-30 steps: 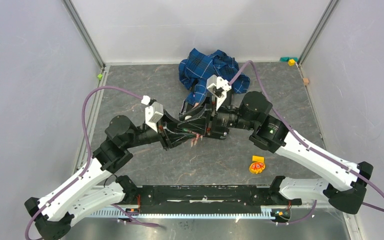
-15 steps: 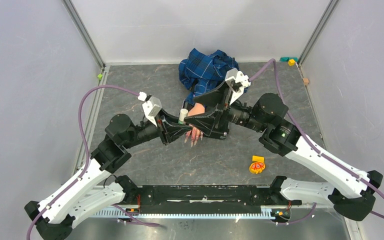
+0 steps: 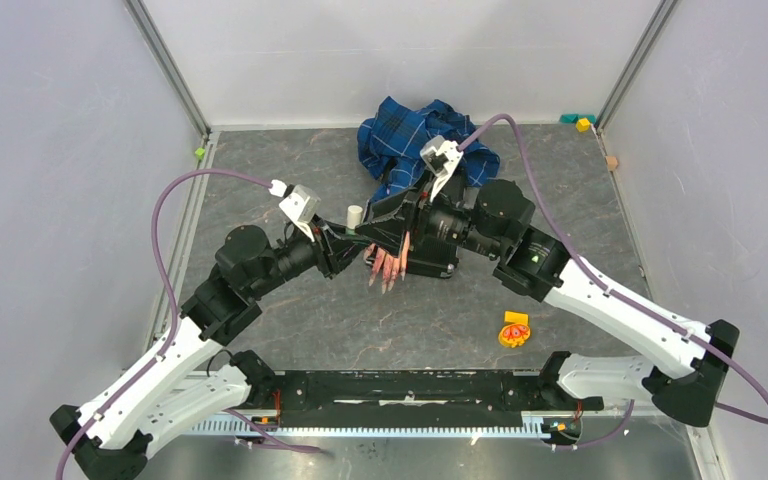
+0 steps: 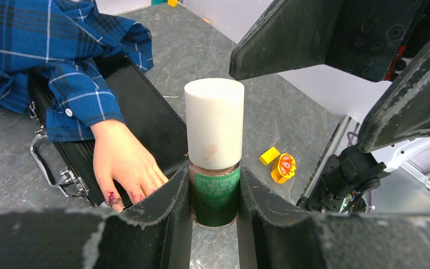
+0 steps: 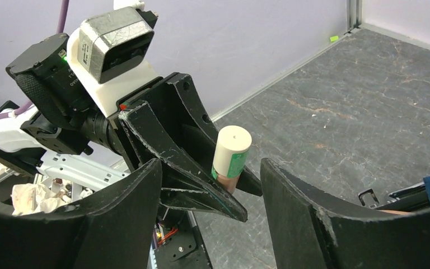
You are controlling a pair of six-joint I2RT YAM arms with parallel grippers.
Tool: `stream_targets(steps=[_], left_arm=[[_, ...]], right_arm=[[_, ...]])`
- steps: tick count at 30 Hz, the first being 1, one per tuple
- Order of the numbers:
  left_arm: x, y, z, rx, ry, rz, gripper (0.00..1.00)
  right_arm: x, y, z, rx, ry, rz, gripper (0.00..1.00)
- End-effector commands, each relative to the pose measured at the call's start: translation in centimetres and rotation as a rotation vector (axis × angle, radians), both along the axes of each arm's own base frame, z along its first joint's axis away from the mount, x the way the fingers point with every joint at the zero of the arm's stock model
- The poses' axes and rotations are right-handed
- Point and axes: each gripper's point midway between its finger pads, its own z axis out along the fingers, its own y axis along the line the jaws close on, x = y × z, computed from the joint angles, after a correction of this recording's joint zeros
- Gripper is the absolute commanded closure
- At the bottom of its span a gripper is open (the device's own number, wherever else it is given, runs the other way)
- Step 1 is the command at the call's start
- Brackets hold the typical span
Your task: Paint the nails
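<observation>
My left gripper [image 3: 355, 232] is shut on a small nail-polish bottle [image 4: 214, 123] with a white cap and a green label, held upright above the table. Right of the bottle, a pale mannequin hand [image 4: 124, 162] in a blue plaid sleeve [image 3: 410, 140] rests on a black case [image 4: 145, 120]. The nails [image 3: 388, 272], long, pointed and pink-red, point toward the near edge; in the left wrist view my finger hides them. My right gripper [image 5: 210, 168] stands open and empty, facing the bottle [image 5: 230, 157], just right of it above the hand.
A yellow and orange toy [image 3: 513, 330] lies on the grey table near the right arm's base. Small coloured blocks [image 3: 582, 122] sit in the back right corner, and a green bit [image 3: 200, 152] lies at the left wall.
My right gripper has opened and pulled back from the bottle, whose white cap now shows. The left gripper has shifted back and left with the bottle. The nails have stayed in view.
</observation>
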Motion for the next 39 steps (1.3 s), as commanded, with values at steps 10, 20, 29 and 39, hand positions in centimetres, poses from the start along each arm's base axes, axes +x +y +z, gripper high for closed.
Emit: stream_targets(steps=[10, 20, 29, 39], left_arm=[[0.4, -0.1, 1.5, -0.049, -0.007, 0.003, 0.98], [0.1, -0.7, 1.3, -0.052, 0.004, -0.031, 0.98], [-0.2, -1.1, 1.2, -0.055, 0.007, -0.060, 0.98], [-0.6, -1.3, 1.4, -0.057, -0.001, -0.082, 0.98]], right_arm=[[-0.5, 2.0, 0.3, 0.028, 0.020, 0.069, 0.35], [-0.2, 2.9, 0.8, 0.042, 0.009, 0.083, 0.41], [0.2, 3.5, 1.1, 0.045, 0.001, 0.085, 0.47], [0.3, 4.3, 0.7, 0.049, 0.012, 0.106, 0.52]])
